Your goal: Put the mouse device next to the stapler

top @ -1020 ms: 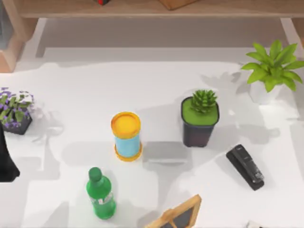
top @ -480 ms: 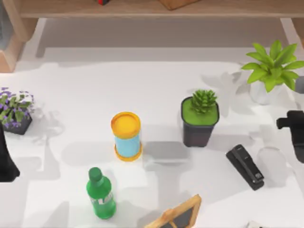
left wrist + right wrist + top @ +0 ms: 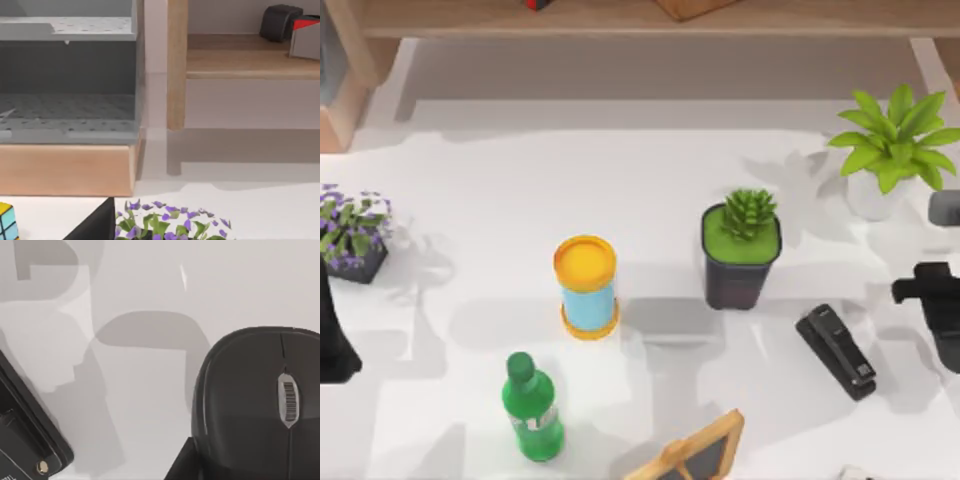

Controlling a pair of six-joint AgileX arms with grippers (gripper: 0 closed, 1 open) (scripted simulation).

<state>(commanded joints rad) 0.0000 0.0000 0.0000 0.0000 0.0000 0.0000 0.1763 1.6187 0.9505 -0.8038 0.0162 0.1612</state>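
Right gripper (image 3: pixel 932 300), grip state unclear, just right of black stapler (image 3: pixel 836 351); black mouse (image 3: pixel 260 405) sits right beneath its wrist camera.

On the white bench (image 3: pixel 650 180) a yellow-lidded blue canister (image 3: pixel 586 286) stands at the middle, with a green bottle (image 3: pixel 531 407) near it and a dark succulent pot (image 3: pixel 741 255) to its right. A purple-flowered plant (image 3: pixel 352 235) sits at the left edge, a leafy plant in a white pot (image 3: pixel 892 150) at the far right, and a small wooden-framed chalkboard (image 3: pixel 695 454) at the near edge.
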